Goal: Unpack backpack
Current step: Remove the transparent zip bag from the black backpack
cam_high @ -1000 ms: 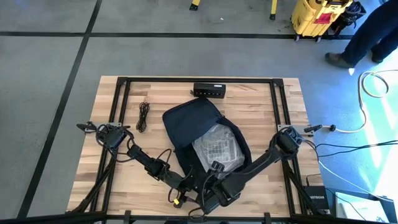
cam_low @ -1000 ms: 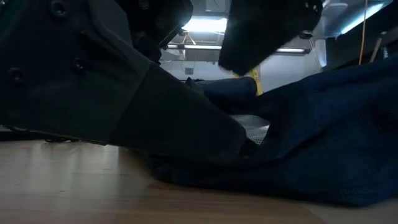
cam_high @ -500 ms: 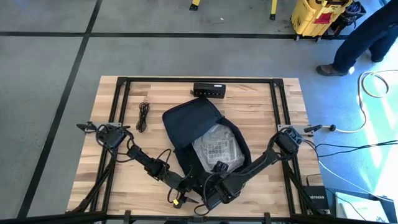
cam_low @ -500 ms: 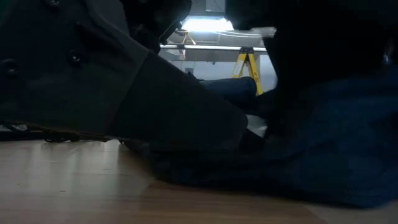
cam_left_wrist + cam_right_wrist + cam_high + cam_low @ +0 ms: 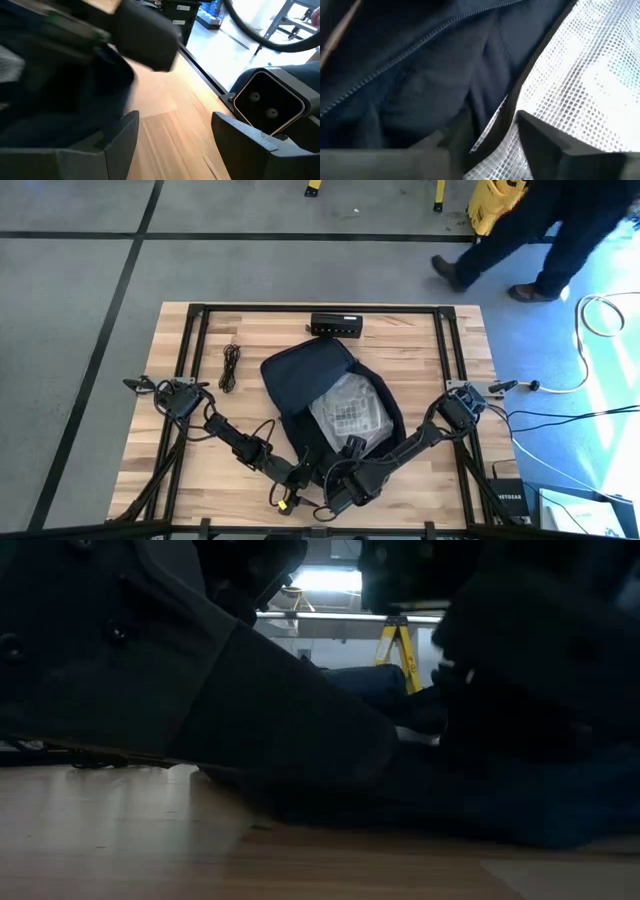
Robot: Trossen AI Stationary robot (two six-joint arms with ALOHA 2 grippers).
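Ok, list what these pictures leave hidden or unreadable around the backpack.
- Backpack contents beneath the mesh pouch: high view, the pouch covers them.
- Right gripper grip on the pouch edge: right wrist view, fabric and blur hide contact.
- Table beyond the bag: low view, blocked by dark arms.
- Small black box markings: too small.

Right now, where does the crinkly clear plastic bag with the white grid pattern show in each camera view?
High view: the crinkly clear plastic bag lies in the open dark navy fabric backpack, mid-table.
Low view: cannot make it out behind the dark arms.
Left wrist view: a pale piece shows at the left edge.
Right wrist view: fills the right side, at the right gripper.
Shared landmark: the backpack's navy fabric.
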